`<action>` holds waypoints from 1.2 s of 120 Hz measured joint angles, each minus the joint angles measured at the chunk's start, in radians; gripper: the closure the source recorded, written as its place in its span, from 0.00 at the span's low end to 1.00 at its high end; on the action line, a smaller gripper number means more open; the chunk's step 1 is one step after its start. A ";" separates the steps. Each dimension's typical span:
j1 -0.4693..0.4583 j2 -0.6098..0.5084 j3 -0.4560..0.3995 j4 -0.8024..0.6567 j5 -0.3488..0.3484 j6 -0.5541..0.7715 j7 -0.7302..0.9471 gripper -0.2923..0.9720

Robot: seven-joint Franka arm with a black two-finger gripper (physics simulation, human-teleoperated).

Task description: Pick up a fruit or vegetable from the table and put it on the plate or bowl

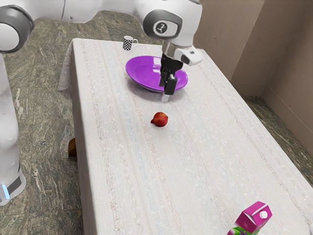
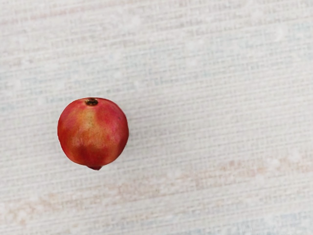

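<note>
Red with a yellowish blush and a small dark crown, a pomegranate-like fruit (image 1: 159,119) lay alone on the pale woven cloth of the table (image 1: 122,161); it rested near the table's middle, apart from the purple plate (image 1: 139,66) and on the side nearer the camera; nothing touched it. The black gripper (image 1: 167,97) hung above the table, pointing straight down, and in the exterior view it overlapped the plate's near rim; it carried nothing, and whether it was spread or pressed together could not be told from this angle. The wrist view looked down on the fruit (image 2: 93,133), which sat not quite squarely under the hand; from that, the hand was judged to be lining up over the fruit for a descent, the pick-up not yet begun. The plate stood near, so the carry would likely be short. A checkered mug (image 1: 128,43) stood beyond the plate at the far edge; a purple carton (image 1: 254,219) stood well apart at the near corner, toward the exterior view's right; neither lay between fruit and plate, so the way looked open.
</note>
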 joint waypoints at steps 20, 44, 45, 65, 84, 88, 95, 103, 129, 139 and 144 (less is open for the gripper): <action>-0.009 -0.009 -0.002 -0.077 -0.030 0.055 0.043 0.23; -0.011 -0.013 0.034 -0.155 -0.006 0.138 0.083 0.23; -0.010 -0.012 0.036 -0.156 -0.002 0.142 0.084 0.23; -0.005 -0.004 0.048 -0.173 0.077 0.205 0.099 0.23; -0.011 -0.002 0.054 -0.220 0.128 0.276 0.108 0.23; -0.011 -0.002 0.059 -0.224 0.138 0.288 0.110 0.23; -0.010 -0.001 0.070 -0.228 0.152 0.305 0.113 0.23; -0.008 0.003 0.087 -0.229 0.169 0.320 0.115 0.23; -0.007 0.013 0.090 -0.256 0.178 0.358 0.122 0.23; -0.009 0.010 0.088 -0.257 0.163 0.364 0.125 0.23; -0.010 0.010 0.088 -0.258 0.150 0.366 0.126 0.23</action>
